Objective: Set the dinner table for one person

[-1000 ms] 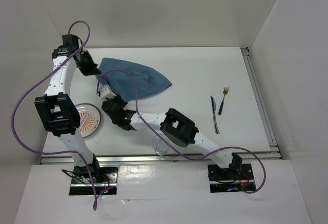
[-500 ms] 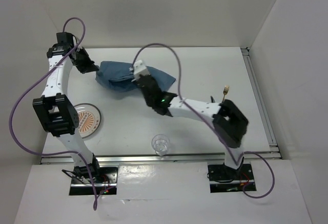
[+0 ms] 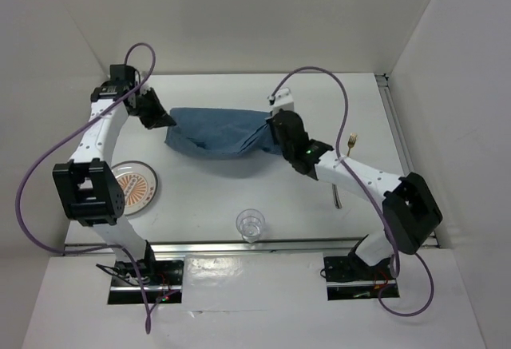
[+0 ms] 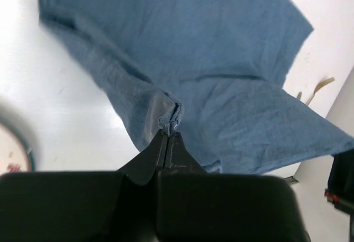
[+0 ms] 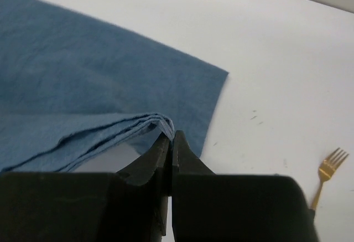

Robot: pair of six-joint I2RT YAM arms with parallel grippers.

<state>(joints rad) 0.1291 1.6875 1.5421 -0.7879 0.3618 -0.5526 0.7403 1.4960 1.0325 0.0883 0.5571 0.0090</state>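
Observation:
A blue cloth placemat hangs stretched between my two grippers over the back of the white dinner table. The left gripper is shut on a bunched fold at the cloth's left end, and in the left wrist view the left gripper pinches that fold of blue placemat. The right gripper is shut on the right end. In the right wrist view the right gripper clamps the layered edge of the placemat, which sags in the middle.
A patterned plate lies at the front left under the left arm. A clear glass stands at the front edge. A gold fork lies at the right, also seen as the fork. A knife is partly hidden by the right arm.
The right gripper shut on the cloth near its left side and swung far right with it, drawing the bunched placemat out into a long band. The left gripper shifted slightly right, still holding.

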